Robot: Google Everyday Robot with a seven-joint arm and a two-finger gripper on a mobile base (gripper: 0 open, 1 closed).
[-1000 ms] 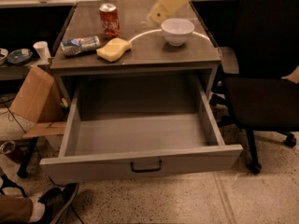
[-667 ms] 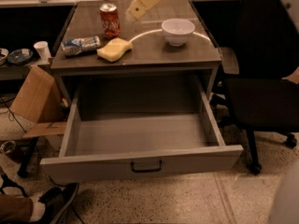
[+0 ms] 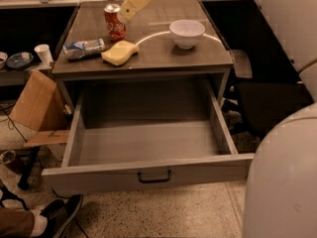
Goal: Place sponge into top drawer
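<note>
Sponge (image 3: 119,52) lay flat on the table (image 3: 163,61), near the front left edge, just to the right of the silver-blue can lying on its side and in front of the red can (image 3: 114,22). It sat on the top, not in the drawer (image 3: 148,143).

Your gripper (image 3: 128,11) hung over the back of the table, slanting down and to the left from the upper edge of the view. Its tip was just beside the top of the red can. It was well apart from the sponge and held nothing you could see. Whether it was spread or pressed together, you could not tell from this view.

The drawer stood pulled far out below the table top, its grey floor bare. The handle (image 3: 154,176) sat at the centre of the front panel.

The bowl (image 3: 186,32) stood upright on the right part of the table, apart from the sponge. The red can stood upright at the back left.

Left of the table you had a cardboard box (image 3: 32,103) leaning, with a cup (image 3: 43,53) on a lower shelf behind it. A shoe (image 3: 59,214) showed at the bottom left. The robot's pale body (image 3: 282,172) filled the right side.
</note>
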